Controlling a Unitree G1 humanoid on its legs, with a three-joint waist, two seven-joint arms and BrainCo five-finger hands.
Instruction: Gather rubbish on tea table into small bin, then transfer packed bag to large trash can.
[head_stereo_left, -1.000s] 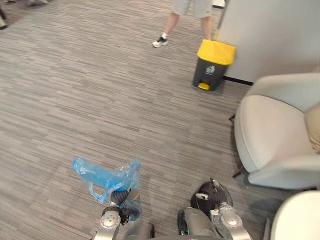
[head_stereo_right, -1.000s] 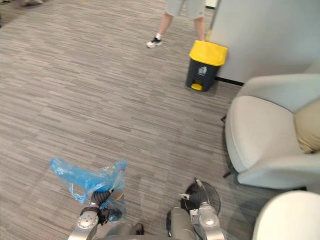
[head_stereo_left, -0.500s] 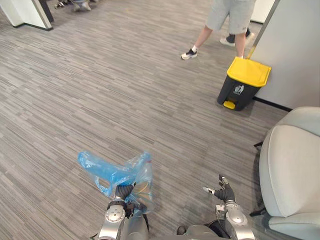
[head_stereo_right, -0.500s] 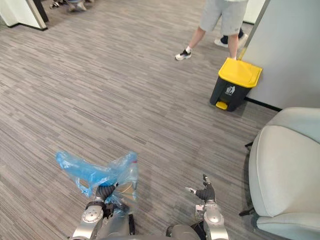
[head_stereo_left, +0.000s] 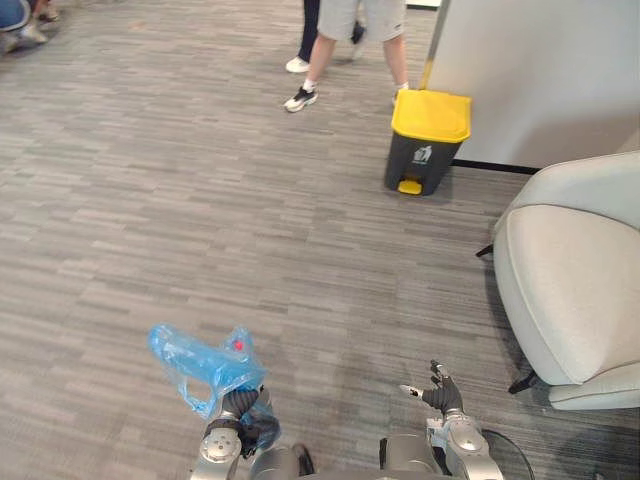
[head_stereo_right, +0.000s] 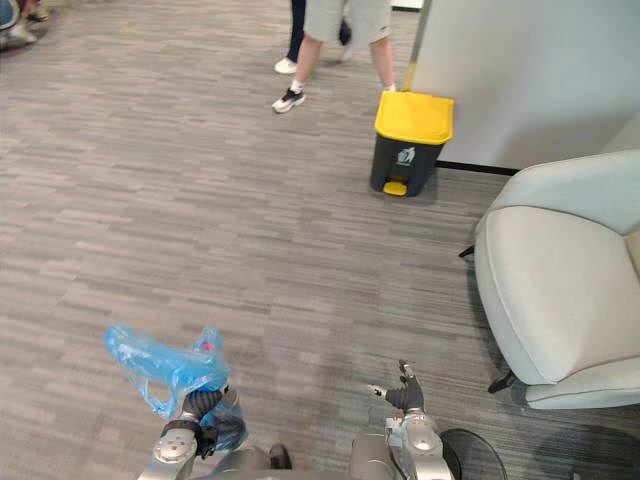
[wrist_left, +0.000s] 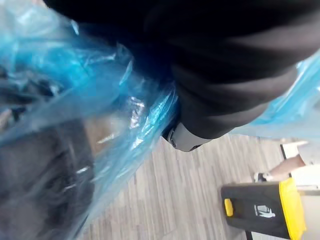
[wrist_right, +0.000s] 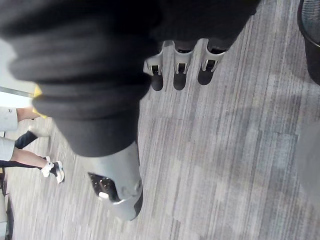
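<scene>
Left eye view: low on the near left, the left hand (head_stereo_left: 237, 405) is raised over the grey striped carpet floor (head_stereo_left: 150, 200). Its fingers are closed round the gathered neck of a blue rubbish bag (head_stereo_left: 205, 362). The crumpled plastic billows up and out to the left above the hand, off the floor, with a small red spot showing through near its top. In the left wrist view the blue film (wrist_left: 75, 115) wraps close about the hand, and dark contents show dimly through it.

Far back, right of centre, a person's bare legs (head_stereo_left: 345, 50) in pale shorts and a dark-and-white shoe stand on the carpet. Just right of them is a dark pedal bin (head_stereo_left: 428, 140) with its yellow lid closed, against a pale grey partition wall (head_stereo_left: 540, 70), well apart from the bag.

Near, right of centre, the right hand (head_stereo_left: 440, 395) hangs above the carpet holding nothing. The right wrist view shows its fingers (wrist_right: 180, 70) straight and relaxed, the thumb apart. A cream armchair (head_stereo_left: 570, 290) fills the right edge.
</scene>
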